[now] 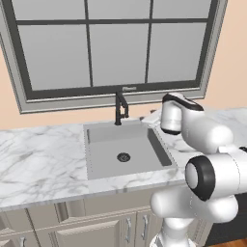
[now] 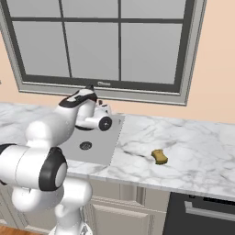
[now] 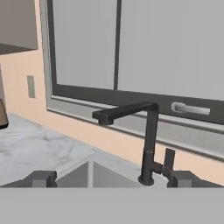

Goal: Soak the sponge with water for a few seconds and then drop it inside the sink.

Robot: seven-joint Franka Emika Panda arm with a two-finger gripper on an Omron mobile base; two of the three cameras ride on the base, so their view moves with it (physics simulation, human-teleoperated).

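Task at an early stage. The sponge (image 2: 159, 156) lies untouched on the white marble counter (image 2: 193, 137), well apart from the sink (image 1: 96, 159) on its right side. No water runs from the black faucet (image 3: 146, 140). The hand (image 3: 111, 178) is released and empty, fingertips spread, facing the faucet from above the basin's edge. The basin holds nothing but its round drain (image 1: 123, 157). Picking up, soaking and dropping all remain.

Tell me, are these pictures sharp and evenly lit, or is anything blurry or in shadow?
Left base view: flat, even light, with only faint shading inside the sink. Right base view: the sponge casts a small soft shadow on the counter. Hand view: the faucet looks slightly soft-edged, no glare.
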